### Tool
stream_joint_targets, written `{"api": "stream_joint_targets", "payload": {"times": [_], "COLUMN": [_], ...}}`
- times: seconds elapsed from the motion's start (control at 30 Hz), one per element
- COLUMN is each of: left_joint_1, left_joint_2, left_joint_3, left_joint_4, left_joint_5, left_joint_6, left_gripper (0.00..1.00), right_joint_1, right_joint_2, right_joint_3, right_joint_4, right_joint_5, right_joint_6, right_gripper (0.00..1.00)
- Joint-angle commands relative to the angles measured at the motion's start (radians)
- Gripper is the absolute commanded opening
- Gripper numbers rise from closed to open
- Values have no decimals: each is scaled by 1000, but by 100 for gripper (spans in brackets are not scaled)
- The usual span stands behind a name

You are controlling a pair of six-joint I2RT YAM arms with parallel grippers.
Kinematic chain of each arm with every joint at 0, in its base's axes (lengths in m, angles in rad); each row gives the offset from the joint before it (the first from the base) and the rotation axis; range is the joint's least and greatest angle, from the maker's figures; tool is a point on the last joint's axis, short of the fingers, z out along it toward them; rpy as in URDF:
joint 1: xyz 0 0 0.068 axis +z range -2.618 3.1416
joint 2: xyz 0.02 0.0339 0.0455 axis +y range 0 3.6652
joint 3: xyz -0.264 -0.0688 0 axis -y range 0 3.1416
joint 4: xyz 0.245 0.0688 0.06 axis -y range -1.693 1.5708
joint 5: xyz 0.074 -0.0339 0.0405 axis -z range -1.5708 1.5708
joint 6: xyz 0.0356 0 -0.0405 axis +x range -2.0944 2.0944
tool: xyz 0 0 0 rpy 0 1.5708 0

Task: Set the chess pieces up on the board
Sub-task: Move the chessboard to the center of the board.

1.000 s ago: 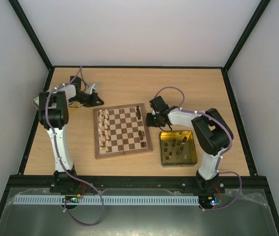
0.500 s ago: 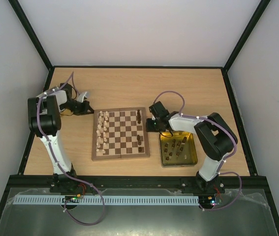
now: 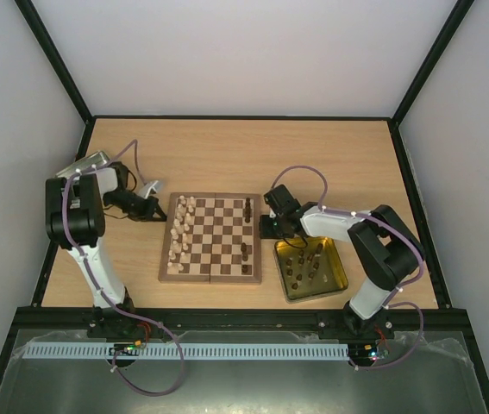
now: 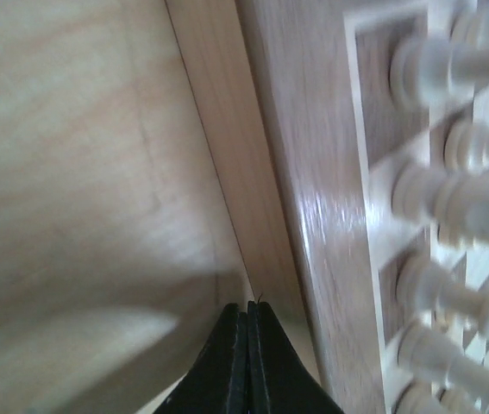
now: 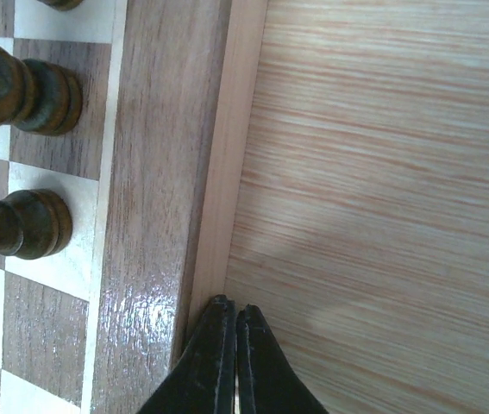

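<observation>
Overhead, the checkered wooden board [image 3: 218, 238] lies on the table [image 3: 227, 155], turned cream chess pieces [image 3: 179, 231] along its left side, dark ones in the gold tin [image 3: 330, 278]. Left wrist: left hand [image 4: 247, 345] pinched closed, empty, beside the board's glossy border. Right wrist: right hand [image 5: 233, 345] likewise closed, empty.

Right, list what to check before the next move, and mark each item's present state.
1. Left gripper empty and shut, tips by the left border of the board: ok.
2. Right gripper empty and shut, tips by the board's right border: ok.
3. Either gripper actually touching the board: cannot tell.
4. Cream pieces standing on the board's left columns: ok.
5. Dark pieces all on the board: not ok; only a few stand there, and many lie in the yellow tin.
6. Jaws open, ready to pick a piece: not ok; both are shut.
</observation>
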Motion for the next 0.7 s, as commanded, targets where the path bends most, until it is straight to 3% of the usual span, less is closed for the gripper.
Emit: {"api": "stream_joint_targets", "payload": {"times": [0.0,0.67], "left_joint_1": [-10,-79], "left_joint_2": [-53,-112], "left_joint_3": [-49,-129], "left_joint_4": [-93,-98], "left_joint_5": [-50,-63], "left_joint_6": [110,140], "left_gripper": [2,2], "right_joint_1": [9,7], "right_joint_2": [6,-15], "right_joint_3": [-60,-25], "right_joint_4": [-178,-217], "right_joint_5": [40,118], "right_joint_6": [-15,-2], "right_gripper": [2,2]}}
